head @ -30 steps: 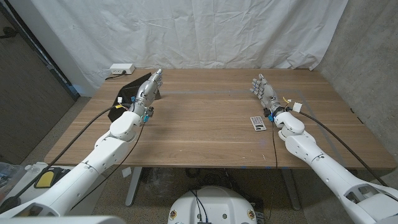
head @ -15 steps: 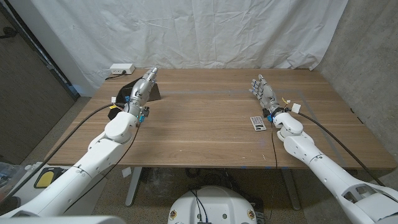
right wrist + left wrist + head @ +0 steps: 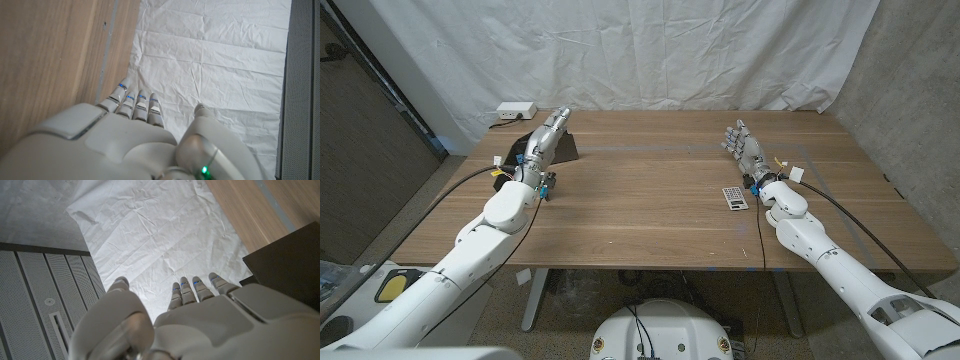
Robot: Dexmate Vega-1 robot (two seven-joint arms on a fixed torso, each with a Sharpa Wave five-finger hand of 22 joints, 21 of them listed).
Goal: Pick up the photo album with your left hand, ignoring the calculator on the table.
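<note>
Table (image 3: 650, 200) first — dark photo album (image 3: 563, 147) at far left corner, calculator (image 3: 734, 197) well apart toward right edge, to be left alone. Left hand (image 3: 546, 134) above the album, fingers straight, holding nothing — should lower, then close across one edge; right hand (image 3: 744, 146) likewise empty, fingers extended.

Photo album (image 3: 553, 146) far left on table (image 3: 650, 200), calculator (image 3: 735, 197) right.

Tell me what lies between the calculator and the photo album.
Head view: only bare wooden table lies between calculator and photo album.
</note>
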